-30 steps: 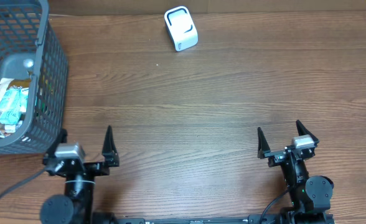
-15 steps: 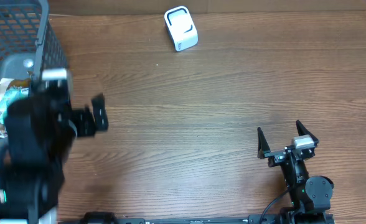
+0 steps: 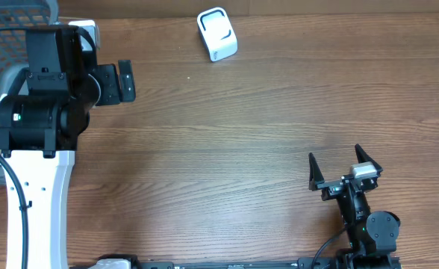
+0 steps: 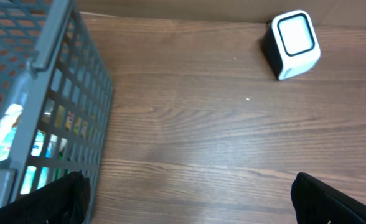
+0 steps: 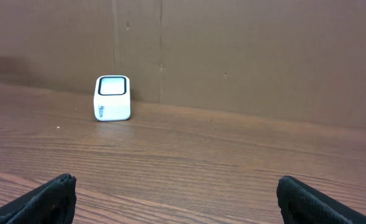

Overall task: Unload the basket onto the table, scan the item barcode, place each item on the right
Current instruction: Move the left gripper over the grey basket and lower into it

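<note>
wooden table (image 3: 242,134), brown grain, seen from overhead; plain brown board wall (image 5: 233,56) behind its far edge.

- scanner (image 3: 217,34): white, block-shaped, with a dark-rimmed window on its upper face. it stands alone at 12 o'clock near the far edge, well apart from both grippers.
- basket (image 4: 52,124): grey plastic mesh at 10 o'clock by the table's left edge, partly hidden under the left arm in the overhead view.
- packaged items (image 4: 5,134): inside the basket, seen through the mesh from the left wrist. one wrapper is white and teal; no barcode can be made out.
- left arm (image 3: 36,112): white and black, reaching from 7 o'clock up to 10 o'clock over the basket's right rim.
- left gripper (image 4: 186,202): jaws spread wide, holding nothing. one fingertip is by the basket wall, the other over bare wood; the scanner sits at 1 o'clock in its wrist view.
- right gripper (image 3: 334,154): at 5 o'clock, jaws wide, holding nothing, pointing toward 12 o'clock. the scanner sits at 11 o'clock in its wrist view.
</note>
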